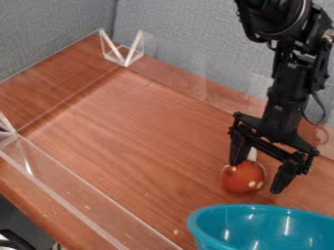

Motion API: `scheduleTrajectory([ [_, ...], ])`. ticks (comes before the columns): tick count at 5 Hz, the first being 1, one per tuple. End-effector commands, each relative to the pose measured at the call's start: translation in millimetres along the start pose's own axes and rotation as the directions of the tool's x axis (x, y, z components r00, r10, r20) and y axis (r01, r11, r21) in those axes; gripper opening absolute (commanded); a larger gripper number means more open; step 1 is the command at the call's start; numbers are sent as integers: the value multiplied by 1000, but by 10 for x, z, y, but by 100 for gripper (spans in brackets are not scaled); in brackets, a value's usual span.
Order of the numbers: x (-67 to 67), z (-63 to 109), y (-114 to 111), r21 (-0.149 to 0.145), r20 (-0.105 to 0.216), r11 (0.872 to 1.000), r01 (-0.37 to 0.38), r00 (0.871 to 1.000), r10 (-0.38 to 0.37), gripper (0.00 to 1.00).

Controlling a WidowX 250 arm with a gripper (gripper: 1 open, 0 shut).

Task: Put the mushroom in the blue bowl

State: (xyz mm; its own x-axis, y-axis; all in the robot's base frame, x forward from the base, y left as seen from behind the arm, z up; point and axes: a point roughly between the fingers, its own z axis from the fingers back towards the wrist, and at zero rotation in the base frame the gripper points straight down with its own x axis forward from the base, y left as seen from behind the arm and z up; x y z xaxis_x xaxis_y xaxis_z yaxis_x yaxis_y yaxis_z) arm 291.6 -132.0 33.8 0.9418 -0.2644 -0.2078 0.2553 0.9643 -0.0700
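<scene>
The mushroom (243,177) lies on its side on the wooden table, its red-orange cap toward me and its stem hidden behind the gripper. My gripper (261,168) stands open directly over it, one black finger (237,151) to the left of the cap and the other to the right, low near the tabletop. Nothing is held. The blue bowl (261,231) sits at the bottom right edge of the view, just in front of the mushroom, partly cut off by the frame.
A wooden table (117,117) is fenced by a low clear acrylic wall (53,181) along the front left and another along the back (170,70). A grey wall stands behind.
</scene>
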Motion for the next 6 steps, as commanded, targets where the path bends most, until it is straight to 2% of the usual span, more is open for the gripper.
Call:
scheduleTrajectory([
  [1, 60, -11, -75, 4, 18, 1000, 18, 1000, -18, 0],
  [2, 75, -55, -72, -1, 17, 1000, 0, 1000, 0, 100],
  [6, 134, -154, 12, 4, 13, 997, -76, 997, 76, 100],
])
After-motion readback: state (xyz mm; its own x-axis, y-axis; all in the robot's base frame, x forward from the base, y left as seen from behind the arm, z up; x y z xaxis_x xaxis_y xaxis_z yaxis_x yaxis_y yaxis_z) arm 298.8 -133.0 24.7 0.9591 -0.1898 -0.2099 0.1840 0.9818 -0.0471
